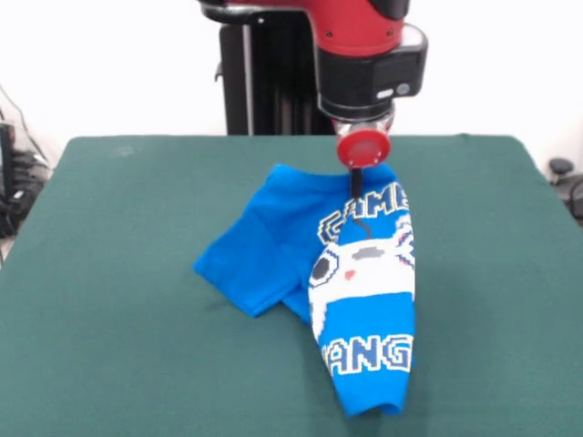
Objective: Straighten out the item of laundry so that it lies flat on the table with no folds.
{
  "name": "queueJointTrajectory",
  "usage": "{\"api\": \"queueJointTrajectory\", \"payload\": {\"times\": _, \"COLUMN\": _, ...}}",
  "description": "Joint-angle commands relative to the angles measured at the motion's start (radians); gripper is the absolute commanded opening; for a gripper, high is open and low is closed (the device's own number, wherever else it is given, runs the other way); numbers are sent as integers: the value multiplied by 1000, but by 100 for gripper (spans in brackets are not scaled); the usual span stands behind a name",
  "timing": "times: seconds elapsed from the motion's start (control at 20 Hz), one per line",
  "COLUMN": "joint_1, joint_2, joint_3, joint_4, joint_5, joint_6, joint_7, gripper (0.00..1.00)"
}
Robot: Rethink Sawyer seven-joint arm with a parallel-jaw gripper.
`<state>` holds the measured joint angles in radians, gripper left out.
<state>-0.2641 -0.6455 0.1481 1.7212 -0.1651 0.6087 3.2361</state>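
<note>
The item of laundry (364, 300) is a bright blue T-shirt held up by my gripper over the green table (118, 273), right of centre. It is folded lengthwise: a narrow strip with the white controller print and block lettering faces the camera, running toward the near edge. A plain blue flap (260, 250) spreads out to its left. My gripper (357, 202) comes straight down from the red and black arm onto the shirt's far end, at the top lettering. It is closed on the cloth there.
The robot's black pedestal (260, 82) stands behind the table's far edge. Cables and dark equipment (14, 177) sit off the table's left side, and a dark object (565, 177) off its right. The shirt's near end lies close to the table's front edge.
</note>
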Motion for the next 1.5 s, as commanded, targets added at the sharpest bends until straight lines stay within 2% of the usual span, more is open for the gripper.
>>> {"api": "queueJointTrajectory", "payload": {"times": 0.05, "joint_1": 78, "joint_2": -45, "joint_3": -11, "joint_4": 108, "joint_5": 55, "joint_6": 95, "joint_7": 68, "gripper": 0}}
{"api": "queueJointTrajectory", "payload": {"times": 0.2, "joint_1": 94, "joint_2": -73, "joint_3": -2, "joint_4": 128, "joint_5": 99, "joint_6": 112, "joint_7": 85, "gripper": 0}}
{"api": "queueJointTrajectory", "payload": {"times": 0.5, "joint_1": 134, "joint_2": -20, "joint_3": -44, "joint_4": 102, "joint_5": 98, "joint_6": 27, "joint_7": 98, "gripper": 0}}
{"api": "queueJointTrajectory", "payload": {"times": 0.65, "joint_1": 137, "joint_2": 6, "joint_3": -62, "joint_4": 97, "joint_5": 70, "joint_6": -81, "joint_7": 86, "gripper": 0}}
{"api": "queueJointTrajectory", "payload": {"times": 0.75, "joint_1": 108, "joint_2": 37, "joint_3": -50, "joint_4": 102, "joint_5": 55, "joint_6": -146, "joint_7": 53, "gripper": 0}}
{"api": "queueJointTrajectory", "payload": {"times": 0.9, "joint_1": 128, "joint_2": 97, "joint_3": -99, "joint_4": 72, "joint_5": -13, "joint_6": -227, "joint_7": 46, "gripper": 0}}
{"api": "queueJointTrajectory", "payload": {"times": 1.05, "joint_1": 129, "joint_2": 118, "joint_3": -121, "joint_4": 70, "joint_5": -17, "joint_6": -249, "joint_7": 34, "gripper": 0}}
{"api": "queueJointTrajectory", "payload": {"times": 1.25, "joint_1": 123, "joint_2": 94, "joint_3": -147, "joint_4": 98, "joint_5": 13, "joint_6": -229, "joint_7": 38, "gripper": 0}}
{"api": "queueJointTrajectory", "payload": {"times": 1.4, "joint_1": 154, "joint_2": 76, "joint_3": -216, "joint_4": 89, "joint_5": 8, "joint_6": -217, "joint_7": 56, "gripper": 0}}
{"api": "queueJointTrajectory", "payload": {"times": 1.5, "joint_1": 135, "joint_2": 59, "joint_3": -239, "joint_4": 95, "joint_5": -12, "joint_6": -213, "joint_7": 25, "gripper": 0}}
